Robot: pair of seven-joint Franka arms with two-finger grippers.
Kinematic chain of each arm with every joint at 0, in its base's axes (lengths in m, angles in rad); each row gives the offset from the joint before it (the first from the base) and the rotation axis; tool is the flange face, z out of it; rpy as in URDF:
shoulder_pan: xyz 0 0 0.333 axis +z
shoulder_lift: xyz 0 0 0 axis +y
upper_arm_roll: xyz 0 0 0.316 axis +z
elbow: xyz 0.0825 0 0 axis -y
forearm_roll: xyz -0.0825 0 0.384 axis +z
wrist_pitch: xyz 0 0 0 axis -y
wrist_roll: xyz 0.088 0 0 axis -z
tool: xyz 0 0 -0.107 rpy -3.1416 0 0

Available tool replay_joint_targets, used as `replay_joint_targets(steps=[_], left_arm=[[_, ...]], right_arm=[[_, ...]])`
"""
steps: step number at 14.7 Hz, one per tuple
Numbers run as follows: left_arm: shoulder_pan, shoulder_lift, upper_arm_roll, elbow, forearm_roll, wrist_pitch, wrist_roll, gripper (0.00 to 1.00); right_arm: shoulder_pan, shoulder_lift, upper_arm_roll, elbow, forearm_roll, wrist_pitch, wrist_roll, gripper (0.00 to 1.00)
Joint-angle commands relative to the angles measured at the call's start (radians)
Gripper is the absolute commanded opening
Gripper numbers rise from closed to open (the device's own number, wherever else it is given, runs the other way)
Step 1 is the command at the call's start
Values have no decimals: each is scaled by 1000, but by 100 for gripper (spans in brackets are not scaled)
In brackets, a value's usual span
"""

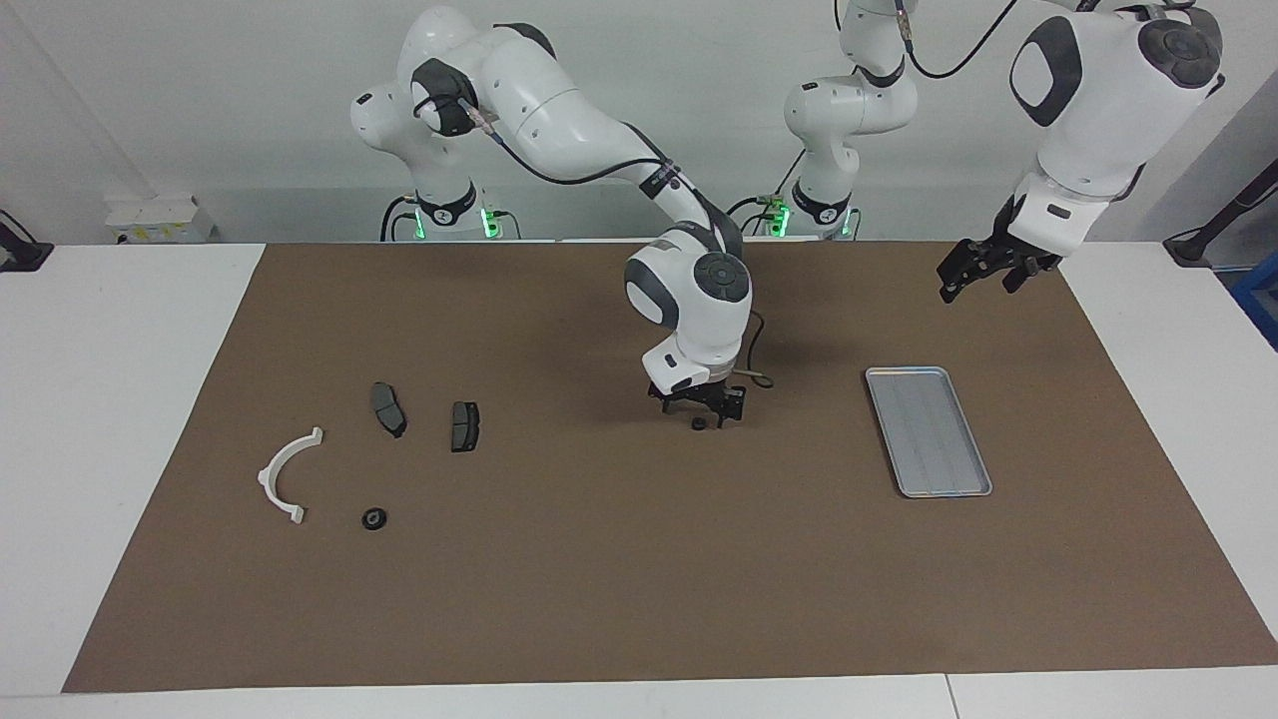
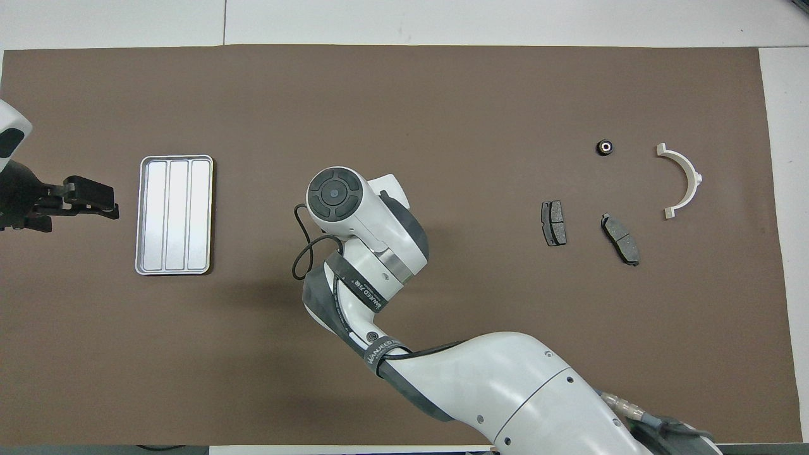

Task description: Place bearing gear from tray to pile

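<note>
Bearing gear (image 1: pixel 699 423): small dark round part lying on the brown mat (image 1: pixel 599 579) mid-desk, between the tray (image 1: pixel 929 431) and the pile, well apart from both. Tray is bare, nothing in it.

Right hand (image 1: pixel 702 414) is down low right over the gear, jaws wide, nothing held as far as I can see. Can't tell if a fingertip touches the part. Left hand (image 1: pixel 983 275) is up in the air over the mat beside the tray, jaws open, empty, waiting.

A second dark round part (image 1: pixel 374 518) already sits with the pile, near the white half-ring bracket (image 1: pixel 268 477). The two dark plates (image 1: pixel 387 408) (image 1: pixel 464 426) lie nearer to the robots than it.

Risks, as judgement:
- The gear is tiny and round. If the jaws close off-centre it could squirt out or roll across the mat.
- A close that starts too high misses it and comes up empty.
- A weak pinch could drop it on the long carry to the pile.
- A careless release could knock the bracket or the other round part.

Views:
- Facing view alone shows the gear and the right hand's fingers.
- In the overhead view the right arm's wrist covers both, so the grip can't be checked there.
- Overhead gives cleaner layout: tray (image 2: pixel 174 215) floor plainly bare, left hand (image 2: pixel 107 201) beside it, bracket (image 2: pixel 692 174), plates (image 2: pixel 553 223) (image 2: pixel 620 230), and the second round part (image 2: pixel 605 147) with its pale centre.
</note>
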Motion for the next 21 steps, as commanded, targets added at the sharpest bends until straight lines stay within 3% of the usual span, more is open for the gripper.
replay_joint_targets(steps=[1, 5, 8, 10, 14, 16, 18, 21], left_arm=[[-21, -17, 3, 4, 1, -35, 6, 100], [-20, -17, 2, 30, 1, -72, 8, 100], [-18, -19, -3, 41, 1, -90, 8, 100], [-17, -19, -3, 49, 1, -92, 9, 100], [-20, -30, -1, 41, 1, -92, 3, 100], [-17, -33, -1, 38, 1, -86, 3, 100], [-4, -33, 2, 38, 1, -84, 3, 100], [-6, -36, 3, 38, 1, -86, 2, 100]], right_arm=[[-1, 20, 9, 13, -23, 51, 31, 97], [1, 20, 9, 8, -20, 56, 34, 75], [-4, 20, 9, 5, -15, 54, 34, 42], [-5, 20, 9, 5, -12, 54, 34, 4], [-8, 18, 9, 10, -18, 35, 31, 0], [-23, 10, -4, 32, -29, -61, 14, 0], [-109, -11, -2, 141, -27, -210, -134, 0], [-265, -77, 5, 183, -23, -324, -459, 0]])
